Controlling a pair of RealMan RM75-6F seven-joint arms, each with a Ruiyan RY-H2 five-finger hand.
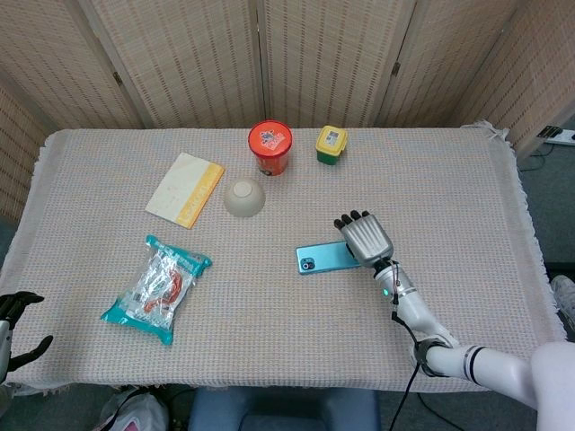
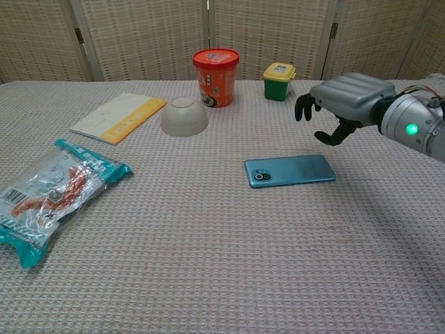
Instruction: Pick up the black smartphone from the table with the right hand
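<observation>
**Right hand empty above the phone, phone flat on the desk**

My right hand (image 2: 345,97) hangs above the desk (image 2: 208,278), fingers loosely curled and apart, holding nothing. From the chest view it sits clear of the smartphone (image 2: 289,170), over its far right end. The phone lies flat, back up, camera lens at its left end; the back reads blue-green here, not black.

Handling, my judgement: thin, rigid slab, smooth and likely slippery, moderately light. Lying flush on woven cloth, there is little edge to get under. I would take it across the long sides near the middle, thumb on the near edge, fingers on the far one.

Hard to read: in the head view the right hand (image 1: 365,237) covers the phone's right end. The left hand (image 1: 16,321) is cut off at the lower left corner, fingers seemingly apart and empty.
</observation>
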